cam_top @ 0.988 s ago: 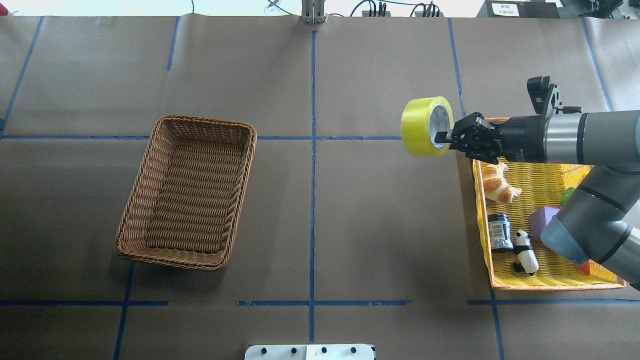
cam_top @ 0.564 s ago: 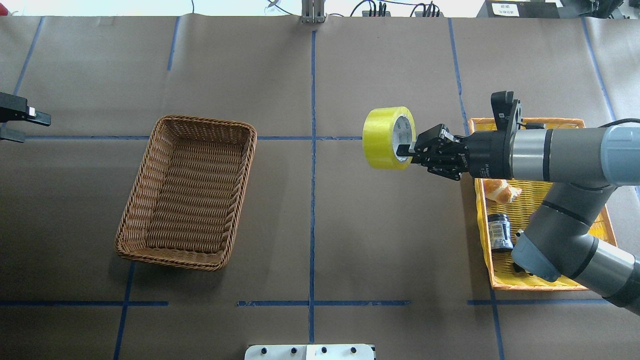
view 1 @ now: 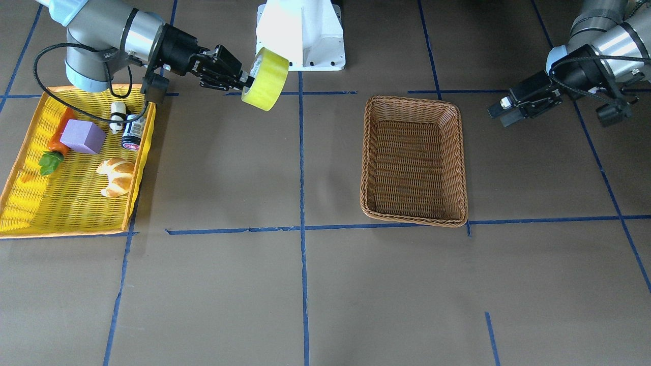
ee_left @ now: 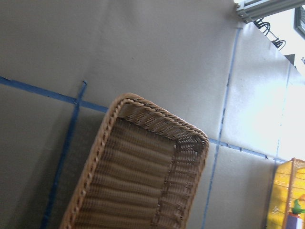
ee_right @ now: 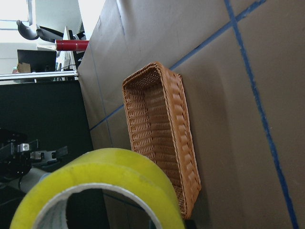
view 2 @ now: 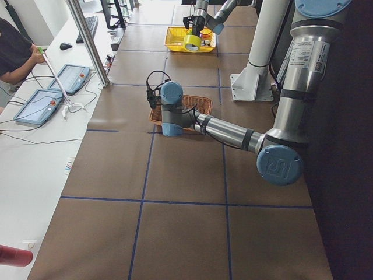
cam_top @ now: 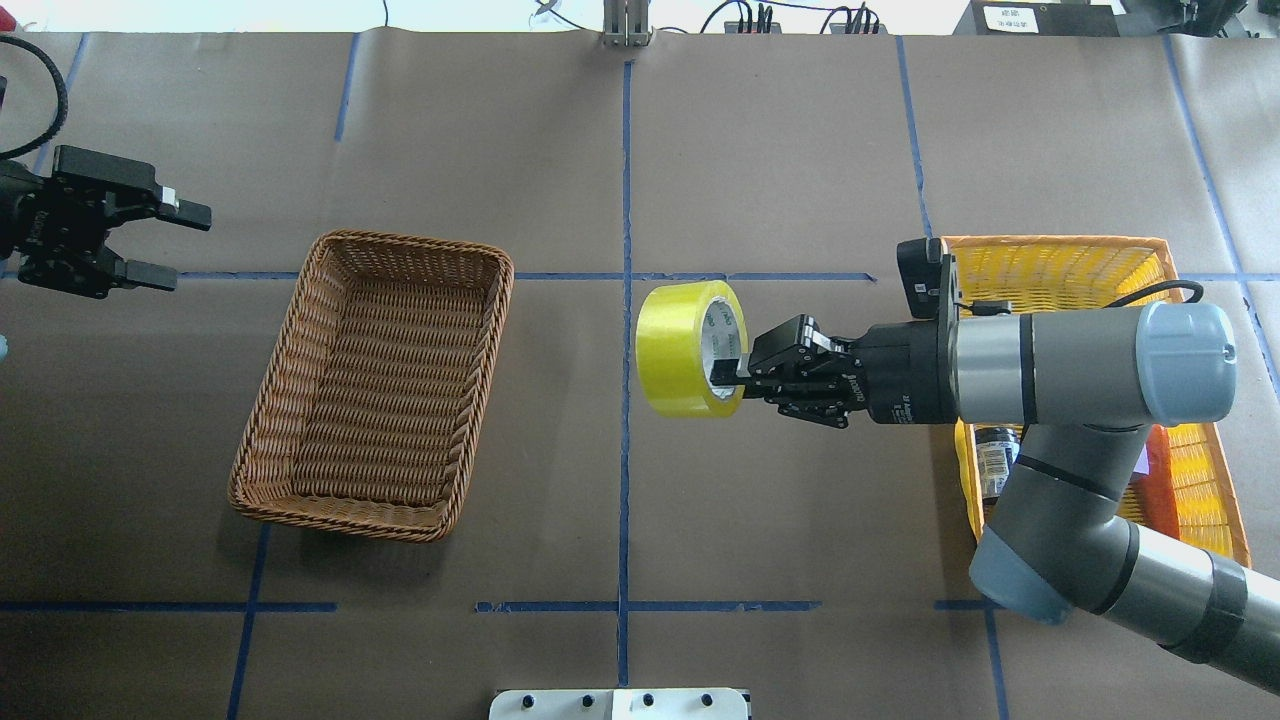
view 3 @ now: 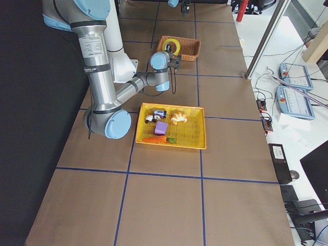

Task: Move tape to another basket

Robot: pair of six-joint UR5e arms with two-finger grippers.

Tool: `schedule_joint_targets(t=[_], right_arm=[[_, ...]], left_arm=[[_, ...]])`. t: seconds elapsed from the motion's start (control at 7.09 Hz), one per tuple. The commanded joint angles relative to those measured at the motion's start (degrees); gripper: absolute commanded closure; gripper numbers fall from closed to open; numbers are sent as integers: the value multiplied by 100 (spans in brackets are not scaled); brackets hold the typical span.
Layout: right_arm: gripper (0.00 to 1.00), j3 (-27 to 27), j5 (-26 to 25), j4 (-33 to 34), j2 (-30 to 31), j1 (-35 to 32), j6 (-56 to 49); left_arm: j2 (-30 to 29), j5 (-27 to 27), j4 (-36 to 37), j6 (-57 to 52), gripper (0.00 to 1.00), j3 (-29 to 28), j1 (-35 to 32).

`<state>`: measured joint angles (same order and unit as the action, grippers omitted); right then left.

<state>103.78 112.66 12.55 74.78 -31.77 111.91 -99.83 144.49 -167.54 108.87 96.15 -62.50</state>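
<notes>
The table (cam_top: 800, 520) is covered in brown paper and marked by blue tape lines (cam_top: 624, 450). Two containers are set on it, well apart — a wicker basket (cam_top: 340, 520) and a yellow plastic basket (cam_top: 1050, 262). A white pedestal (view 1: 300, 35) is mounted at the robot's edge.

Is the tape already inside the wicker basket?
No, the right claw holds the tape in the air above the table, short of the basket.

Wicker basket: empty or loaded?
Empty: the wicker basket shows only bare weave; the tape is in the right gripper, short of it.
</notes>
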Motion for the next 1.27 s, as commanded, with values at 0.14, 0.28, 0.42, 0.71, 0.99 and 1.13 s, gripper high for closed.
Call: schedule_joint_targets(t=[0.14,0.28,0.42,0.71,0.99,1.13], right_arm=[[98,-24,-68,-857,-183,416,497],[99,-24,-69,-894,-279,478,542],[99,-7,-69,-903,-332,505,708],[99,2,-60,-912,-499,549,850],[99,11,-77,-1279,-508,619,989],[98,-7,-147,-1308,-500,671,999]], left_arm=[[-238,-1226,-1761,2299,0,139,850],[-299,-1561,-1817,2879,0,454,1149],[-474,-2121,-1826,3572,0,762,1482],[-511,-3491,-2062,4044,0,1150,2369],[-546,-4321,-2362,4080,0,1143,3030],[-590,-4324,-2354,4089,0,1134,3085]])
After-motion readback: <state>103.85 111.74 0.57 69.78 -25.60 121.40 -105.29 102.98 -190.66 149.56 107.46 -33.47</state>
